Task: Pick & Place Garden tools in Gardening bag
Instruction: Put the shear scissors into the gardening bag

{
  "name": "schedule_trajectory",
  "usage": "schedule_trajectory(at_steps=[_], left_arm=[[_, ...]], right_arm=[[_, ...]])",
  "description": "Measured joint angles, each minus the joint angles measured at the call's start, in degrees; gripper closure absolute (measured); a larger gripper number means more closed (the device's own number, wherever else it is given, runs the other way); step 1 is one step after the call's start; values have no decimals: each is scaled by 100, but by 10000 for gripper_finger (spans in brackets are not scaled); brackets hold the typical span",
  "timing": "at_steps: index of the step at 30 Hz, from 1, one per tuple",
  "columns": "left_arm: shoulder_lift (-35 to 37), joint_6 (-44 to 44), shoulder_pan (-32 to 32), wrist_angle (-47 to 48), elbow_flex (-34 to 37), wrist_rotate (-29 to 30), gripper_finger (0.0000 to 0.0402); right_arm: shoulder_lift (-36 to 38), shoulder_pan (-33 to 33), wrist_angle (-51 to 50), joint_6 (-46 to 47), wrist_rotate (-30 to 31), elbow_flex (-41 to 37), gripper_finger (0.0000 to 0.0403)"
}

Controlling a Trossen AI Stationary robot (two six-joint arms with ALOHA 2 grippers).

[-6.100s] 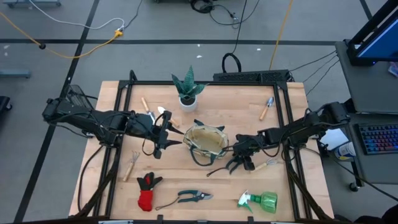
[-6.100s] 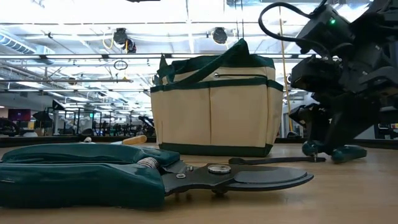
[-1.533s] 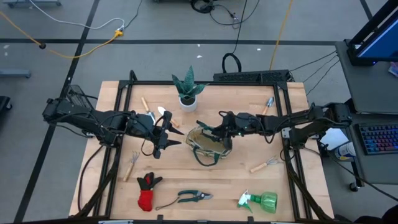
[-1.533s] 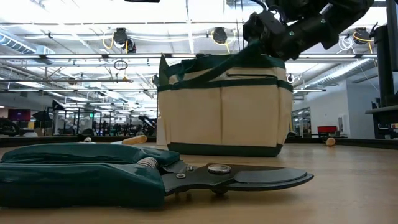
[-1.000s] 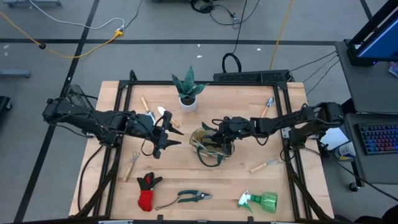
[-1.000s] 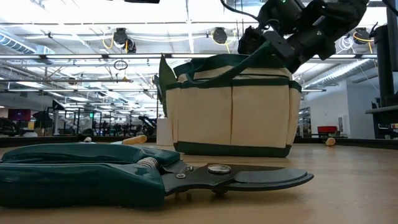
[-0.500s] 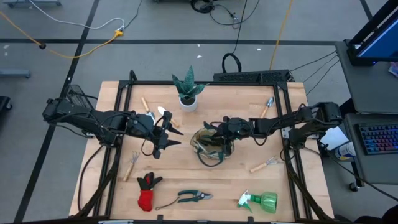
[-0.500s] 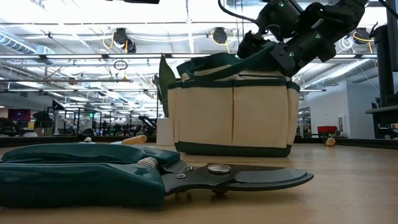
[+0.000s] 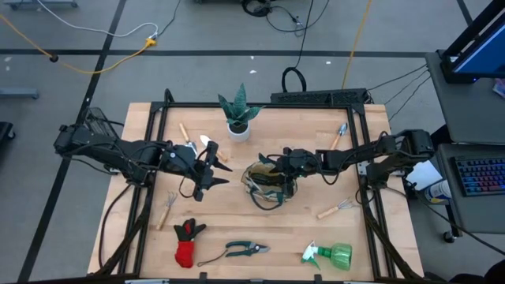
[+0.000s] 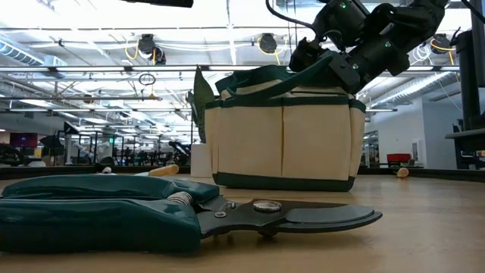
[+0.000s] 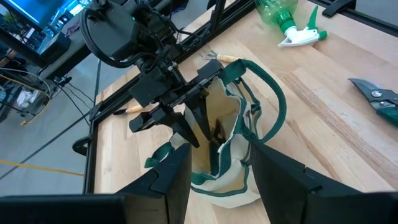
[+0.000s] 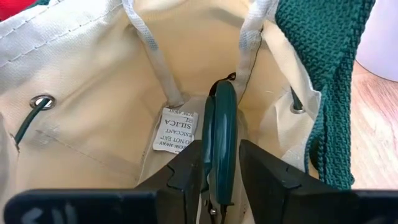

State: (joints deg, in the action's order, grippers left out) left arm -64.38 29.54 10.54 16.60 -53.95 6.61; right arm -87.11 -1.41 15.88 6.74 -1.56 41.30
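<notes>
Right arm has swung in from the near right of the table [image 9: 379, 237] to the middle, and its right hand [image 9: 278, 169] now sits in the mouth of the gardening bag [image 9: 267, 186]. The bag itself has slid a little to the right.

Left arm waits left of the bag, its left hand [image 9: 222, 174] part open and holding nothing.

From above, the bag's inside is partly hidden under the right hand. The right wrist view looks straight into the beige lining, where a dark green handle [image 12: 219, 149] stands between that hand's two dark prongs. Whether the hand grips the handle or has let go I cannot tell.

At the far edge stands the spiky plant [image 9: 237, 114] in its white pot. Along the near edge lie the green spray bottle [image 9: 335, 255] at the right, the red-black glove [image 9: 185, 241] at the left and the pruning shears [image 9: 237, 250] between them. The low view shows those shears close up in front of the bag. A small rake [image 9: 167, 208] lies left, a fork [image 9: 338, 208] right, and a blue-bladed trowel [image 9: 339, 136] far right.
</notes>
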Motion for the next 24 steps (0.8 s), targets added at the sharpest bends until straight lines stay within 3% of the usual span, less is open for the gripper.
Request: schedule_trajectory(at_steps=[16, 24], left_arm=[[0, -433, 0, -5, 0, -2, 231], [0, -603, 5, -8, 0, -4, 231]], right_arm=[[142, 0, 335, -177, -315, -15, 297], [282, 0, 323, -192, -310, -9, 239]])
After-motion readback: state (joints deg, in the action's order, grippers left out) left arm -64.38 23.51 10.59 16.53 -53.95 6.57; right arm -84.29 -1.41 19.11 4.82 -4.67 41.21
